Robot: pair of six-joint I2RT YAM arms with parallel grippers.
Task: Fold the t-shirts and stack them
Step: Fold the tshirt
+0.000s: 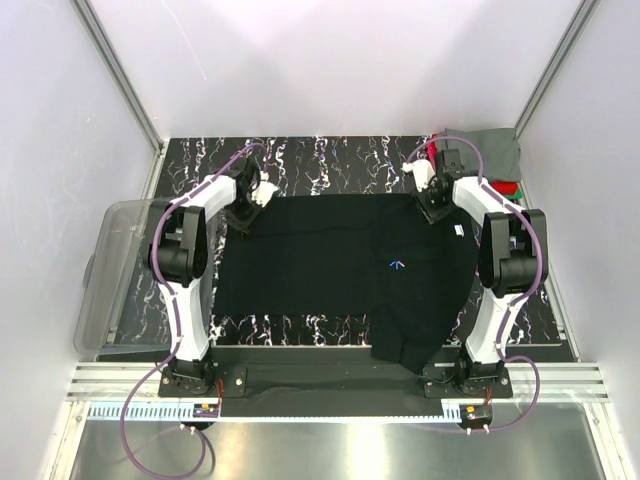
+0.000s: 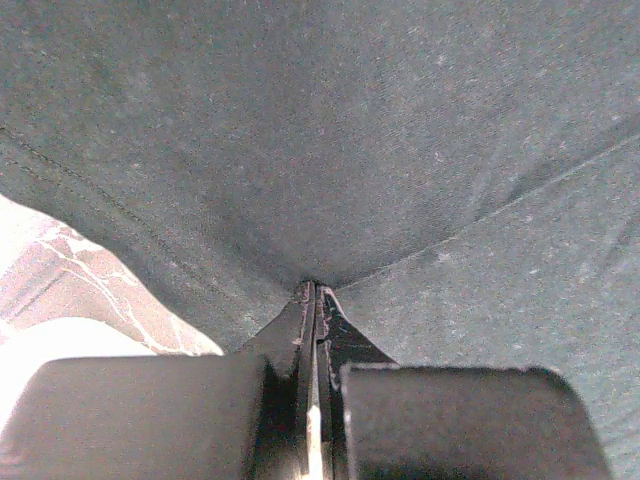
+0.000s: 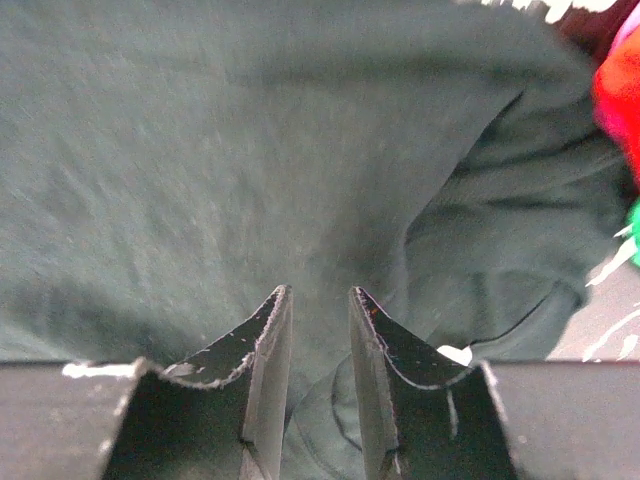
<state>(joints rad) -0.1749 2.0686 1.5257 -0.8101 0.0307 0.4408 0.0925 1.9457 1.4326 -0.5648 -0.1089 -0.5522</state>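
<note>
Black t-shirt [image 1: 320, 265] lies spread flat across mid counter [image 1: 330, 160], w/ one sleeve reaching the near edge on the R side. L hand [image 2: 313, 292] clamped tight on a pinch of that shirt's cloth at its far-L corner. R hand [image 3: 318, 300] over the far-R corner, jaws partly apart, not gripping, cloth just below. Grey t-shirt [image 1: 492, 152] folded in far-R counter corner, red t-shirt [image 1: 510, 187] underneath it. Clear bin [image 1: 115, 270] at L edge

spread t-shirt [image 1: 330, 270] on table [image 1: 330, 160], bin [image 1: 110, 270] at left (folded t-shirts [image 1: 495, 150] far right)
</note>
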